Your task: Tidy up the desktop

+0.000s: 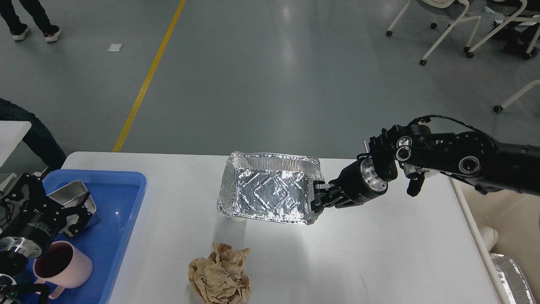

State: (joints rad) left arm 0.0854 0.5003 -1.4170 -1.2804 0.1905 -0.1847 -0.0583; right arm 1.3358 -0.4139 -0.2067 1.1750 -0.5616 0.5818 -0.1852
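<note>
The white desktop (379,253) fills the lower half of the view. My right gripper (317,197) is shut on the right rim of a silver foil tray (268,190) and holds it a little above the desktop, casting a shadow below. A crumpled brown paper ball (220,275) lies on the desktop in front of the tray. My left gripper (78,211) hangs over the blue tray (118,219) at the left, its fingers spread around a metal box (72,196). A pink mug (63,264) lies in the blue tray.
A cream bin (502,236) with another foil tray (512,274) in it stands off the desktop's right edge. Chairs stand on the floor at the back right, and a person's feet show at the far left.
</note>
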